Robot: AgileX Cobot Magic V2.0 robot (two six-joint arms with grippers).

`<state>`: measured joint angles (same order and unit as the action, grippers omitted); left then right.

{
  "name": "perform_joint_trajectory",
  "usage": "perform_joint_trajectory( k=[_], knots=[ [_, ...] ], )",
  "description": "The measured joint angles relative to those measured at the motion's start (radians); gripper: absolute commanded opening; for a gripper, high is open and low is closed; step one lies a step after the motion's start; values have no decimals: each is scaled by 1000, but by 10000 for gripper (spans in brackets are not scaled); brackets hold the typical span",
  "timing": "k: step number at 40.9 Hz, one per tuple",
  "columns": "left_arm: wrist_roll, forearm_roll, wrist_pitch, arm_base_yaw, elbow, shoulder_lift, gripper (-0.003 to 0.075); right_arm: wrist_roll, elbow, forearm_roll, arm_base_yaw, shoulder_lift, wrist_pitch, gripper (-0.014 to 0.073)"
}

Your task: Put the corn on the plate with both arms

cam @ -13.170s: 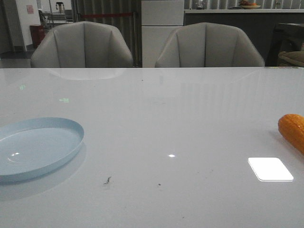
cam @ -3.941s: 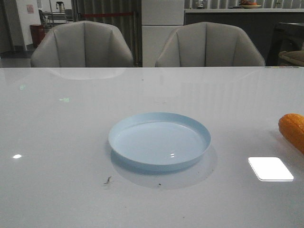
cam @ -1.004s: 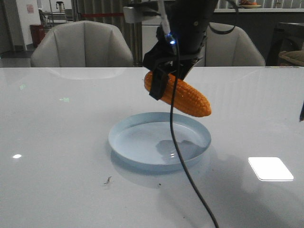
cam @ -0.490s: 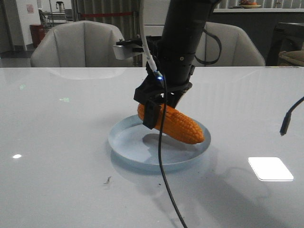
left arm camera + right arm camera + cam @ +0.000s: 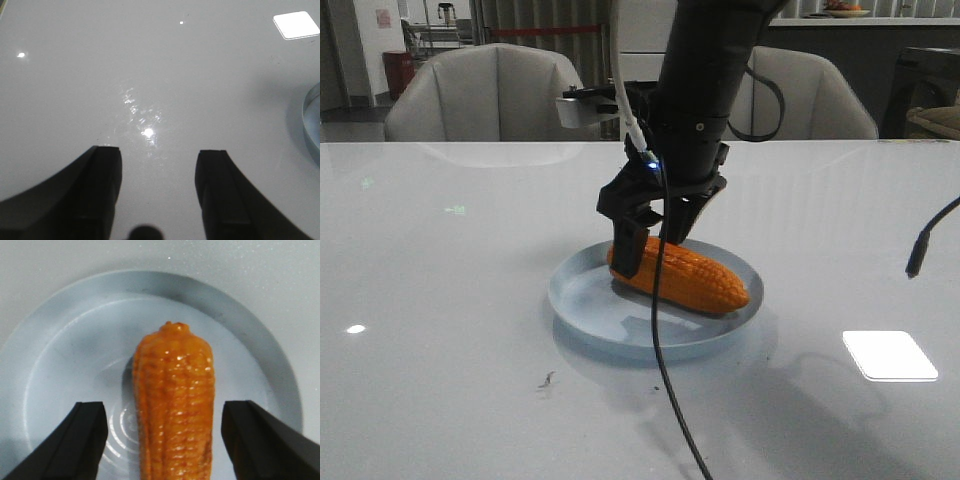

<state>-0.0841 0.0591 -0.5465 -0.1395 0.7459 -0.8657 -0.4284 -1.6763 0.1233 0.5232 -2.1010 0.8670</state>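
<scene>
Since the frame half a second back, the corn (image 5: 678, 279) has gone from hanging tilted in the right gripper (image 5: 656, 238) to lying on the plate (image 5: 582, 302), and the fingers have let go and spread. The cob rests across the plate's floor, its blunt end toward the left edge of the table (image 5: 440, 400) and its tapered end toward the right, close to the plate's rim. The gripper hangs just above the blunt end, one finger in front of the cob and one behind.

From the right wrist camera the corn (image 5: 173, 405) lies lengthwise between the two dark fingers (image 5: 86, 439), with a clear gap of pale plate (image 5: 60, 350) on each side — the jaws stand wide and touch nothing.

The plate sits near the middle of the table, well apart from all four edges.

The left gripper (image 5: 157, 152) is out of the front view; its own camera shows both fingers parted with only bare tabletop (image 5: 150, 75) between them — nothing held. A sliver of the plate's rim (image 5: 311, 125) shows at the side of that picture.
</scene>
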Motion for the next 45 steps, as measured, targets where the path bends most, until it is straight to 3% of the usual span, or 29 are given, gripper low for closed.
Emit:
perform_joint_trajectory(
  k=[16,24,29,36,45],
  knots=[
    [0,0,0,0,0,0,400,21,-144,4,-36,190,261,583],
    [0,0,0,0,0,0,400,212,-158,6,-161,359,325,583],
    [0,0,0,0,0,0,400,243,-133,2,-261,505,343,583],
    [0,0,0,0,0,0,400,251,20,-1,-415,757,304,583],
    [0,0,0,0,0,0,400,254,429,-6,-627,1129,137,583]
  ],
)
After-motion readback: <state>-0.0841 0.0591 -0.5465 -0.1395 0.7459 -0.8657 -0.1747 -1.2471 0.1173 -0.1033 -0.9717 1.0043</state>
